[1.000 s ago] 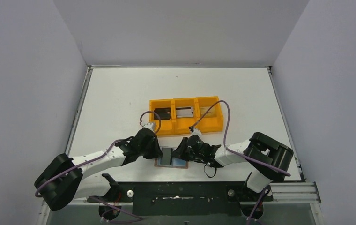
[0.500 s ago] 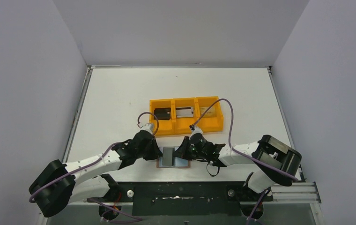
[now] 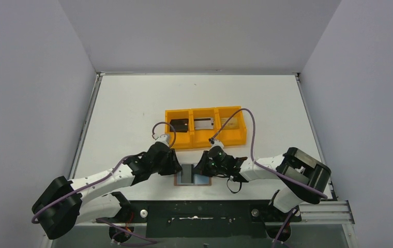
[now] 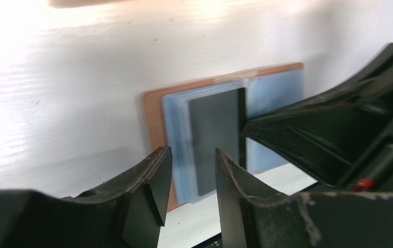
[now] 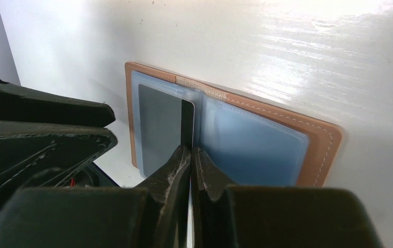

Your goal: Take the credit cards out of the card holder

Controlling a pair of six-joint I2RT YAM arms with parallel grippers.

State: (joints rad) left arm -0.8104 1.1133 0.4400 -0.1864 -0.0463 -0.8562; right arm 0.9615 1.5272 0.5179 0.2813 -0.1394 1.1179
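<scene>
Right tool (image 5: 190, 151) pinches card (image 5: 161, 121) in holder (image 5: 321, 150)

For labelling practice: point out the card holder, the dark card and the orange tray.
card holder (image 5: 322, 139): right wrist view, brown leather border.
dark card (image 4: 217, 137): left wrist view, its face.
orange tray (image 3: 233, 138): top view, front wall.

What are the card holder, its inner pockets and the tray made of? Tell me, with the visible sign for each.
The card holder looks like tan leather or an imitation: matte, with stitching along the edge. The inner pockets seem to be soft translucent plastic, bluish with a faint sheen. The tray is probably rigid plastic: uniform orange, thin straight walls.
</scene>
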